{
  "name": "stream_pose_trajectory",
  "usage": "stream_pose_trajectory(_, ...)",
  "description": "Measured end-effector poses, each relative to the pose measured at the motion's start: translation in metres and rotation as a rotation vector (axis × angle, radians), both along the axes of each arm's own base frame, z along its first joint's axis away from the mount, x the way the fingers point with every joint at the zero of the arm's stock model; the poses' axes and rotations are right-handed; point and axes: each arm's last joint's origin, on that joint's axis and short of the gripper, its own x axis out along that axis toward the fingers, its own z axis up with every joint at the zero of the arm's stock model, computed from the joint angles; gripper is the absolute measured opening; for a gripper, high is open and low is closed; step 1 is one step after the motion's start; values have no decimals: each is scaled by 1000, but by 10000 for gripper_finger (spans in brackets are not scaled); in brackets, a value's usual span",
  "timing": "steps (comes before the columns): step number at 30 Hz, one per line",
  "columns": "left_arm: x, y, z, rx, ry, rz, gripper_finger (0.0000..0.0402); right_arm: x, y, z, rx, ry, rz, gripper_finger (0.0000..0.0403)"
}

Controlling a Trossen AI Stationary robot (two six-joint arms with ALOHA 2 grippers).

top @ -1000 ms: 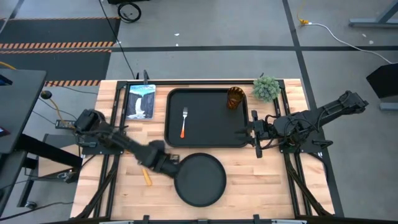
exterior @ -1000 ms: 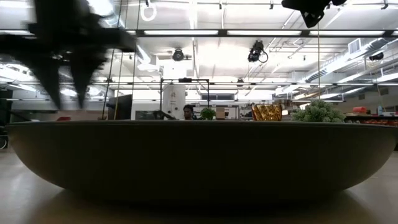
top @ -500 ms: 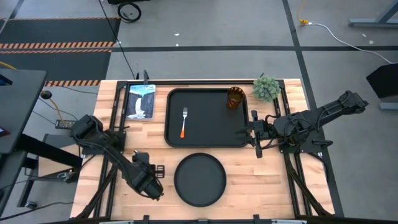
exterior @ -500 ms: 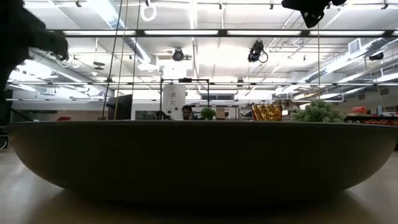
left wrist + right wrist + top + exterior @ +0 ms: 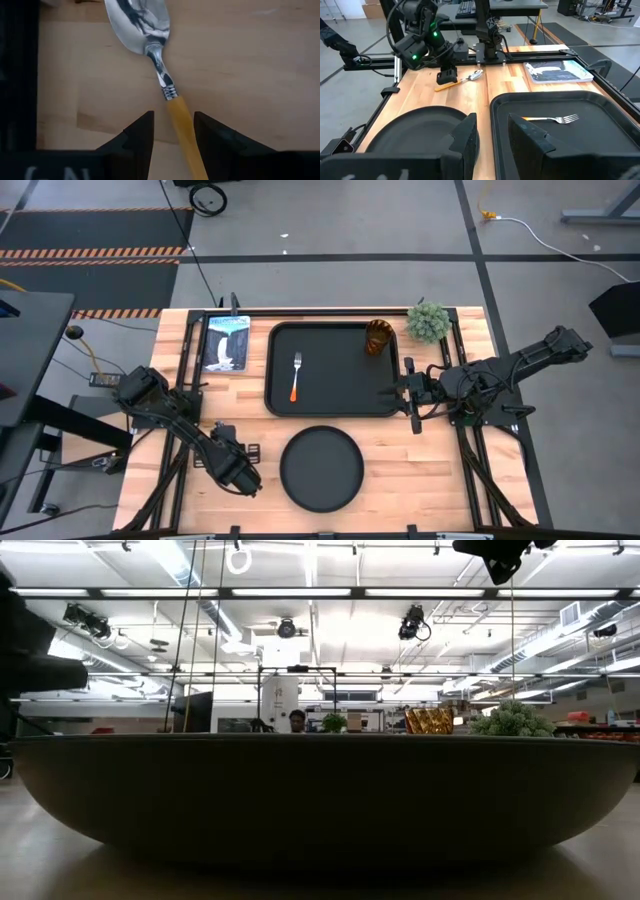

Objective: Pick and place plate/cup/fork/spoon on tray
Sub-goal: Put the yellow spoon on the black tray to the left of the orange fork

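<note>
Two arms sit by the tray. Left of the tray, the left gripper is open, with its fingers on both sides of the spoon handle. The plate lies below the tray. The fork and cup sit on the tray. At the tray's right edge, the right gripper waits, open.

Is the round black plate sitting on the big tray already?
No, in the high view the plate lies on the bare wood in front of the tray, which holds only the fork and the cup.
</note>
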Motion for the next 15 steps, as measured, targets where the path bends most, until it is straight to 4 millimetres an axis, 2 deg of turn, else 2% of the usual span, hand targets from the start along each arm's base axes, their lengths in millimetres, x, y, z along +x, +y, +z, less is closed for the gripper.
stream_pose_trajectory(8, -5, 4, -19, -54, -46, 3, 149, 0, 0, 0, 1, 0, 0, 116)
stream_pose_trajectory(15, -2, 3, -18, -67, -49, -12, 118, 0, 0, 0, 2, -2, 0, 116)
